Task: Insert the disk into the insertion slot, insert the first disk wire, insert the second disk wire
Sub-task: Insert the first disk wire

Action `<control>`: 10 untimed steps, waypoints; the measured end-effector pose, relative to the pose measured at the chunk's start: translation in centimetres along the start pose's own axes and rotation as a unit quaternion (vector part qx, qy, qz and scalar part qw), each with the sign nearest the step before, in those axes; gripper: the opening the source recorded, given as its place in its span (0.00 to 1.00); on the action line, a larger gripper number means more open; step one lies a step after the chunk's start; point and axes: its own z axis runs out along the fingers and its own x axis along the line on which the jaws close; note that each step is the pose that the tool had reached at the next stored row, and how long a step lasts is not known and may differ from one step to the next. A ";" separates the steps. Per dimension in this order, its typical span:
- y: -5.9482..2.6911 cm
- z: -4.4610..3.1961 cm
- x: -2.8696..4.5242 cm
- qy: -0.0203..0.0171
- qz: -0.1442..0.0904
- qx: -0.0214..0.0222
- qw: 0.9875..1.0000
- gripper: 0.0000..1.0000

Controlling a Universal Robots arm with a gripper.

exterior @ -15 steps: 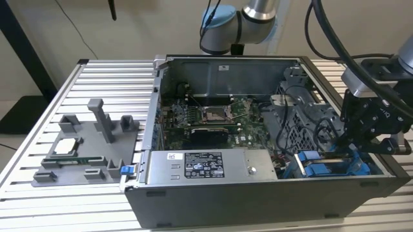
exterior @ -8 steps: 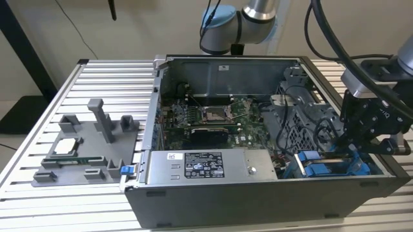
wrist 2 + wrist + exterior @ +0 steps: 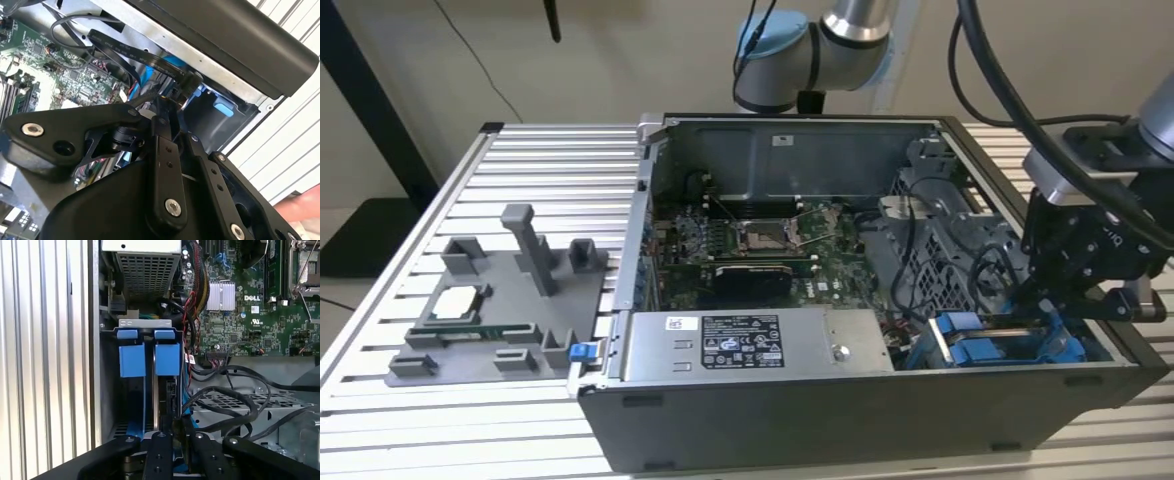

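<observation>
Lying open on its side on the slatted table (image 3: 534, 150), the computer case (image 3: 854, 410) exposes its drive bay to a reach from above, which is probably why the arm comes down at the near corner on the exterior view's right. The insertion slot (image 3: 145, 324) sits there, with 2 blue tabs marking its rails. The disk (image 3: 170, 390) appears already seated: in the first wrist view its dark edge stands on end under 1 blue tab, deep in the bay, so its connector end faces the gripper (image 3: 177, 425). The gripper hangs directly over that edge with its fingers (image 3: 161, 452) drawn nearly together. They seem to pinch the black plug of a disk wire (image 3: 127, 49), though the fingertips hide most of the plug, so that is likely rather than certain. In the second wrist view the flat black wire trails from the fingertips toward the motherboard (image 3: 761, 240). Held this way, the plug lines up with the disk's end. The disk lies just beyond the fingertips; whether they touch, I cannot tell.
</observation>
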 end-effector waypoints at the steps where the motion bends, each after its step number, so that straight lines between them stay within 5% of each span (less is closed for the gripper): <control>1: 0.00 0.03 -0.01 0.000 0.000 0.000 1.000 0.00; 10: -0.02 0.46 -0.07 0.000 0.000 0.003 1.000 0.00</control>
